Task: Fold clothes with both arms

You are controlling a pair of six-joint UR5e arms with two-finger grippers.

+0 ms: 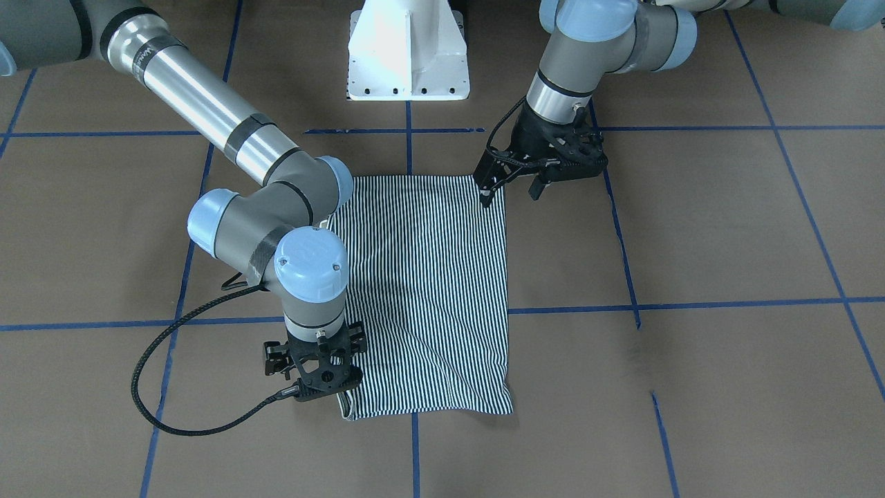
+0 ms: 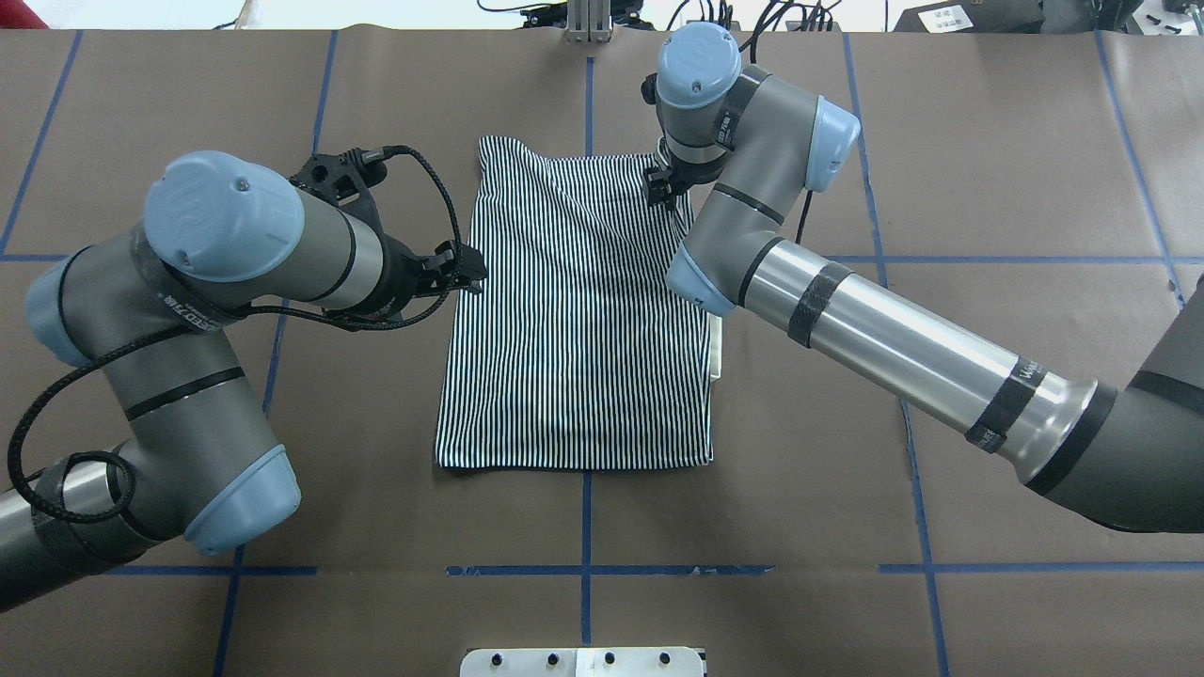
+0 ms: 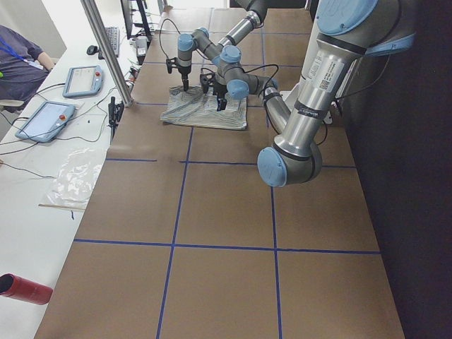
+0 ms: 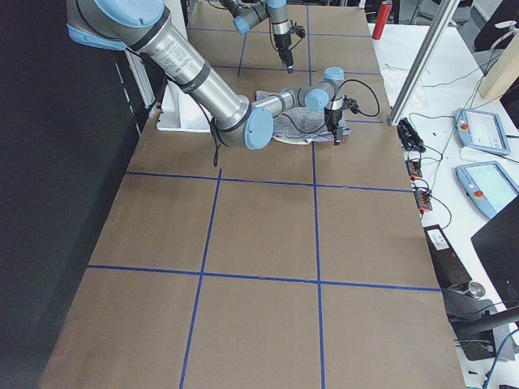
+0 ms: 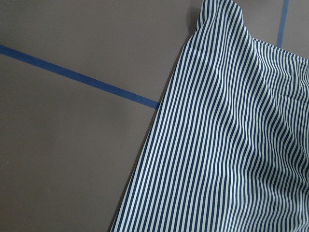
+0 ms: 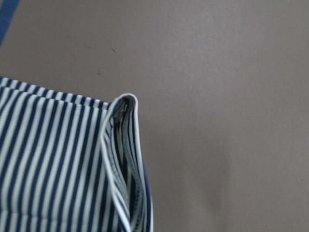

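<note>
A: Where is the shirt [image 2: 578, 329]?
B: It lies flat on the bench [image 2: 847, 489], folded to a striped rectangle. Its long axis runs from the robot's side to the far side.

A: And the left hand [image 1: 510, 194]?
B: It hovers over the shirt's left long edge, short of the far-left corner. The fingers are spread with nothing between them, and its wrist view shows only cloth edge and bench.

A: The right hand [image 2: 663, 188]?
B: It points down at the far-right corner, close over the cloth. Its wrist view shows that corner's stacked layers but no fingers. I cannot tell how wide it stands or whether it has cloth.

A: What does the next move turn on?
B: My judgement is that the next fold brings the far end toward the robot, across the long axis. The right hand is already at its corner. The left is the odd one out. Its corner lies farther along the same edge, away from the robot.
</note>
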